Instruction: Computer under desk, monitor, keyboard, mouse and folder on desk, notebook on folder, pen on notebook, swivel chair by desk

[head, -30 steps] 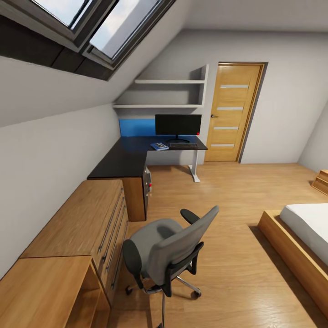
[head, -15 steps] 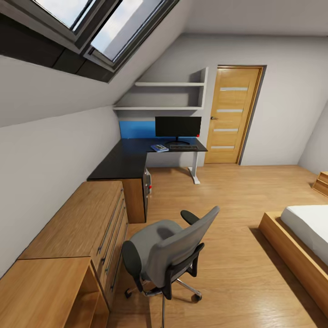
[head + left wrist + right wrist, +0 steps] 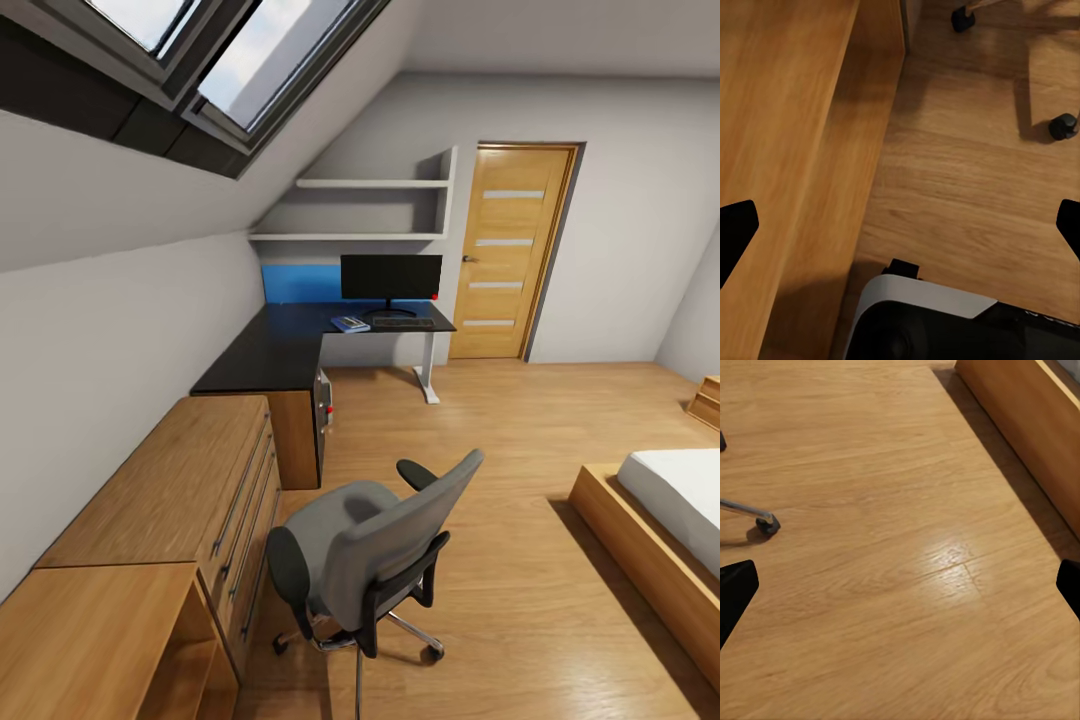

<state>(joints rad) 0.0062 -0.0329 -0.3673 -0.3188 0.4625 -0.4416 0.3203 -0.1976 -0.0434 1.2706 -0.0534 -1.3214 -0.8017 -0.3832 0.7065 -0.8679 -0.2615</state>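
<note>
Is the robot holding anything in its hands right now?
No. The left gripper and the right gripper are both open, with nothing held between their fingers.

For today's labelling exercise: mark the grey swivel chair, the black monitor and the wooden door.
Grey padded swivel chair [image 3: 385, 545], head view, on its backrest.
Black flat monitor [image 3: 390, 276], head view, middle of screen.
Light wooden door [image 3: 510, 250], head view, centre panel.

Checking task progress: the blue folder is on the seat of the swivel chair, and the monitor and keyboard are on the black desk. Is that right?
Not quite. The head view shows the blue folder lying on the black desk, left of the keyboard by the monitor; the swivel chair seat is bare. The rest holds.
</note>
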